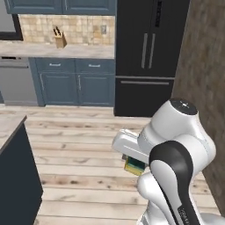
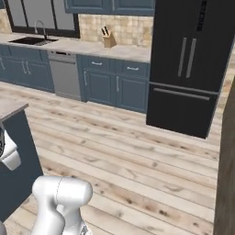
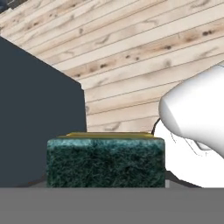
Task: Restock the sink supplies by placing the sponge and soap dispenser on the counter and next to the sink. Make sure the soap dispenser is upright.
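The sponge [image 1: 134, 166], yellow with a dark green scrub layer, hangs in the air over the wooden floor, just under the white hand. My gripper [image 1: 132, 161] is shut on it. In the hand view the sponge's green face [image 3: 106, 160] sits close to the camera, with a thin yellow edge above it, and hides the fingertips. Far off at the back left is the sink [image 2: 31, 41] with its curved faucet [image 2: 41, 28], set in the beige counter [image 2: 92, 47]. The same counter [image 1: 66, 51] runs along the back wall. The soap dispenser is out of view.
A tall black fridge [image 2: 186, 64] stands right of the counter. A grey dishwasher [image 2: 65, 74] and a knife block [image 2: 109, 41] are near the sink. A dark island cabinet [image 1: 15, 176] is close on the left, and a brown wall [image 1: 206, 83] on the right. Wooden floor [image 2: 128, 151] lies between.
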Robot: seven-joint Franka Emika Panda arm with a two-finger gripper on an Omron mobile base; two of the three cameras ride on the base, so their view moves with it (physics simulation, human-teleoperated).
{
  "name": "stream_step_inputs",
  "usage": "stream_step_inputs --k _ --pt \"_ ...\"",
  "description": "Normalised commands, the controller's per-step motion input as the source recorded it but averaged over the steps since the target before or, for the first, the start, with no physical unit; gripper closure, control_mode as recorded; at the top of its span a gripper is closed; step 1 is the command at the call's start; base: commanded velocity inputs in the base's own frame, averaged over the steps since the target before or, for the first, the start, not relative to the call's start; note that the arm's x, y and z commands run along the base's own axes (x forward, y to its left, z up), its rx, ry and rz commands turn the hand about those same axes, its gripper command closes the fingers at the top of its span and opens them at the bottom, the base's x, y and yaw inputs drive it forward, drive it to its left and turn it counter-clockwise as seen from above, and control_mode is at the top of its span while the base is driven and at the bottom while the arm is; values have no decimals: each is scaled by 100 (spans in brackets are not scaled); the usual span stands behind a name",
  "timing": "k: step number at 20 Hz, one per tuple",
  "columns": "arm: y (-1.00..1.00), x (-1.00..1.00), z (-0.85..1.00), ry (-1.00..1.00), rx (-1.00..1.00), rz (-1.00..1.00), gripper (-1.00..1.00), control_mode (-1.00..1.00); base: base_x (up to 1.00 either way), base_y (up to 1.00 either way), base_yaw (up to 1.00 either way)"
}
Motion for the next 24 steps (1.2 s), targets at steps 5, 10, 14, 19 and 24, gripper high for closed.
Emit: stream_step_inputs --k 5,10,14,19,24 --pt "0 0 0 0 0 0 100 100 100 -1 4" --pt "0 0 0 0 0 0 100 100 100 6 5" --pt "0 0 0 0 0 0 100 100 100 21 2" --pt "0 0 0 0 0 0 100 100 100 42 1" --pt "0 0 0 0 0 0 100 100 100 65 0"
